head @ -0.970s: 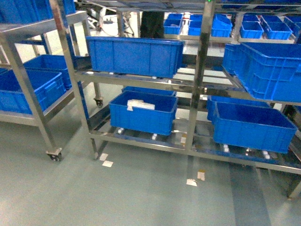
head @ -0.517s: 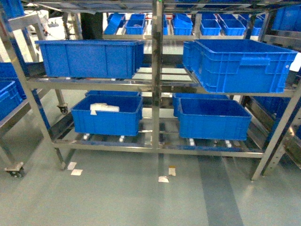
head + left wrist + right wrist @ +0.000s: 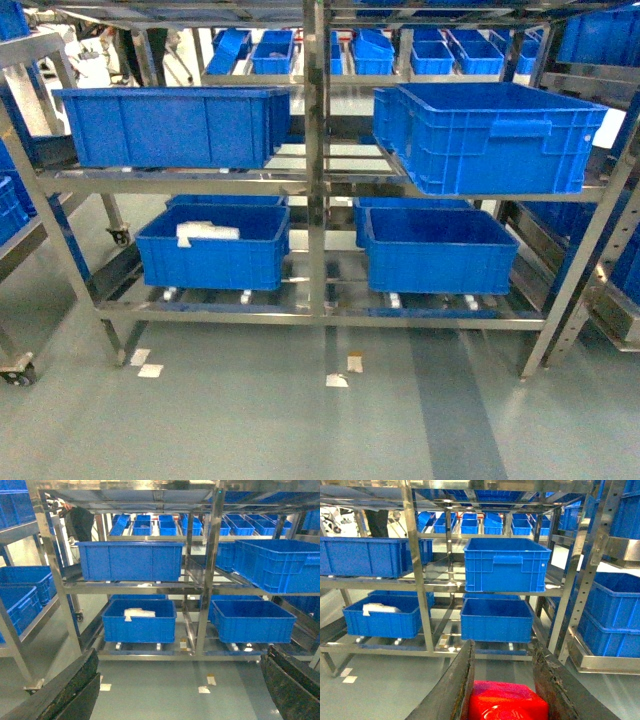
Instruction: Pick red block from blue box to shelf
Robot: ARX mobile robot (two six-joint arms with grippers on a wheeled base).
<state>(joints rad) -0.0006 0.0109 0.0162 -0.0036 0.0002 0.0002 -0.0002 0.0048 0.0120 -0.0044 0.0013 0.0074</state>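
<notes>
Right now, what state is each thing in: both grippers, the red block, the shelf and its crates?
Right gripper: shut on the red block.
Red block: held between the gripper fingers, off the shelf.
Left gripper: open, holding nothing.
Shelf: standing, decks loaded with crates.
Lower left crate: open-topped, white packet inside.
Upper right crate: open-topped, overhangs the deck edge; contents not visible.

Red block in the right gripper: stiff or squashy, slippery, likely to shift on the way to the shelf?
The red block looks like hard moulded plastic, so probably stiff and light. Its glossy surface suggests it may be slippery. It sits between the right gripper's fingers; only its top shows, so how firm the hold is cannot be told.
</notes>
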